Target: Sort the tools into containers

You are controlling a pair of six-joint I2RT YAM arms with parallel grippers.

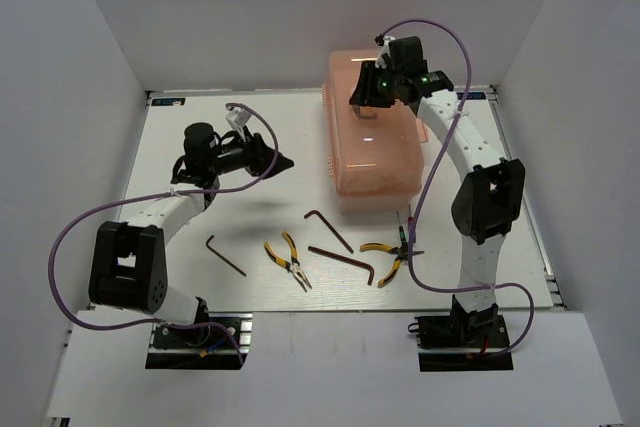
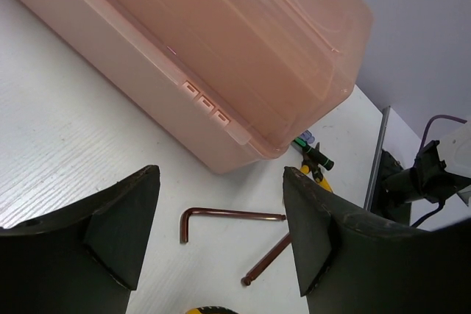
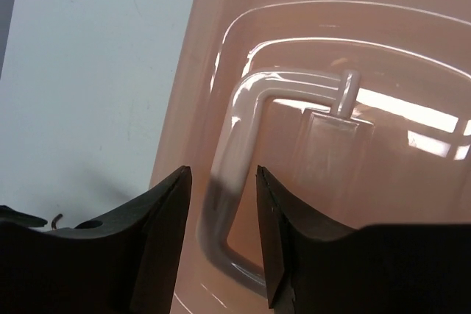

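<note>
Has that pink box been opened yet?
No, the pink toolbox sits fully closed, its lid down over the base.

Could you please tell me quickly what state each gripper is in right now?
Left gripper: open, empty.
Right gripper: partly open, straddling the lid handle, not clamped on it.

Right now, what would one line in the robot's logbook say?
toolbox: closed | right hand: open over lid handle | left hand: open, empty | hex keys, pliers: on table
</note>
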